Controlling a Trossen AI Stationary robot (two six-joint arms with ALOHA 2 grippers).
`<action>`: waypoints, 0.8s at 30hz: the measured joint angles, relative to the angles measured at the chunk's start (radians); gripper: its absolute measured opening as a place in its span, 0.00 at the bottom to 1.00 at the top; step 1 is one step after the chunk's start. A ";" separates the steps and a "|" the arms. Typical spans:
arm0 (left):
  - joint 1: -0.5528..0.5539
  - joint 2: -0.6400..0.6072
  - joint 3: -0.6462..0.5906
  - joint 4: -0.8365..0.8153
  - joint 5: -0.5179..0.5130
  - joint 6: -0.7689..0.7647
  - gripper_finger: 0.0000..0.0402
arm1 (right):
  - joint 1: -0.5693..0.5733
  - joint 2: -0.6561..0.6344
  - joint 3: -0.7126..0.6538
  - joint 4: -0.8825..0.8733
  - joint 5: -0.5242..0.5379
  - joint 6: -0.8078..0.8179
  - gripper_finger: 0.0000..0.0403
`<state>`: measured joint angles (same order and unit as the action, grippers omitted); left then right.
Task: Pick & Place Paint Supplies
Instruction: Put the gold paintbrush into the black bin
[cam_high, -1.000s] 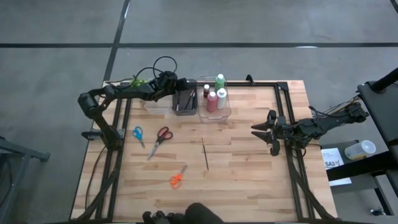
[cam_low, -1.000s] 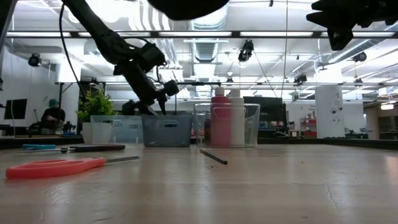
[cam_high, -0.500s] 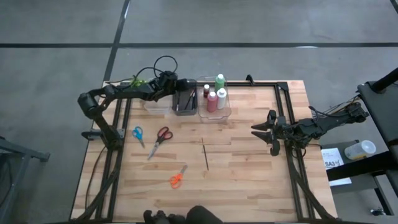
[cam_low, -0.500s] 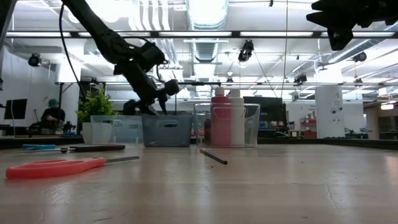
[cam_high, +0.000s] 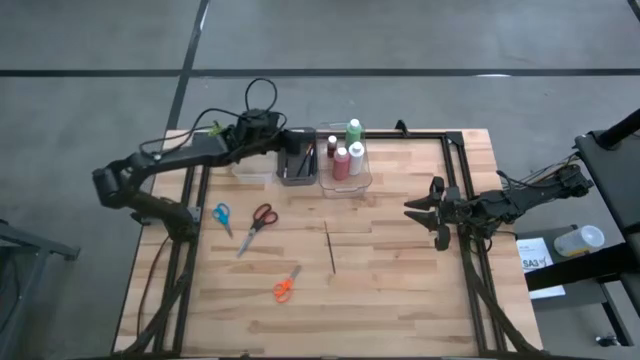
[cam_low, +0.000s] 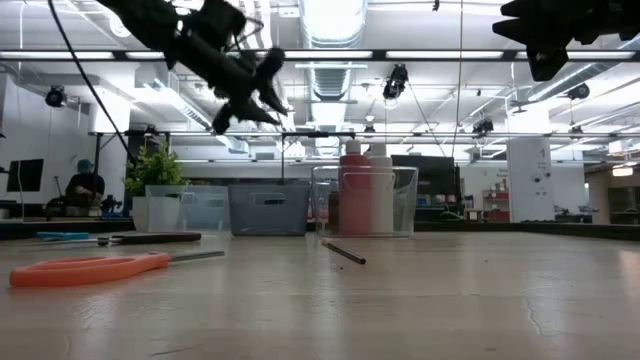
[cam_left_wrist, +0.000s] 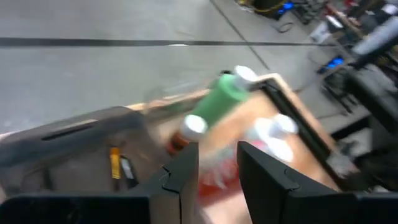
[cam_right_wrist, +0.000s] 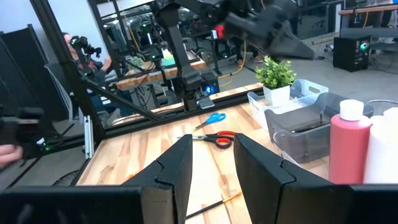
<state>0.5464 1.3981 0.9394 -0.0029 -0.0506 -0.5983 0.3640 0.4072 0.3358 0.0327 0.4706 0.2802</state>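
My left gripper (cam_high: 280, 137) (cam_low: 250, 112) hangs open and empty in the air above the dark bin (cam_high: 297, 163). The bin holds dark-handled brushes (cam_left_wrist: 118, 165). Beside it a clear bin (cam_high: 345, 183) holds a green bottle (cam_left_wrist: 214, 106), a dark red bottle (cam_high: 342, 162), a white one (cam_high: 356, 158) and a tiny brown one (cam_high: 332, 145). One thin brush (cam_high: 330, 247) lies flat mid-table. Blue scissors (cam_high: 222, 217), red scissors (cam_high: 258, 224) and orange scissors (cam_high: 286, 285) lie flat on the left half. My right gripper (cam_high: 420, 215) (cam_right_wrist: 211, 158) waits open above the right side.
A small clear bin (cam_high: 255, 168) and a green potted plant (cam_high: 225, 130) stand at the far left, behind the left arm. Black rails (cam_high: 460, 200) run along both table sides. Bare wood (cam_high: 390, 280) lies between the loose brush and the right arm. A person (cam_right_wrist: 78, 50) sits beyond the table.
My left gripper has risen from just over the dark bin to well above it, its elbow swinging out to the left. The right arm and all supplies on the table have stayed put.
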 joint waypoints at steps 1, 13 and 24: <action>-0.017 -0.017 0.001 -0.011 0.007 0.000 0.30 | 0.000 0.000 0.000 0.000 0.000 0.000 0.29; -0.246 -0.053 -0.004 -0.291 0.026 -0.004 0.30 | 0.000 0.000 0.000 0.000 0.000 0.000 0.29; -0.410 -0.053 -0.009 -0.426 0.176 -0.200 0.30 | 0.000 0.000 0.000 0.000 0.000 0.000 0.29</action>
<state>0.1360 1.3453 0.9301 -0.4289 0.1250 -0.7982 0.3638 0.4076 0.3359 0.0326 0.4706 0.2802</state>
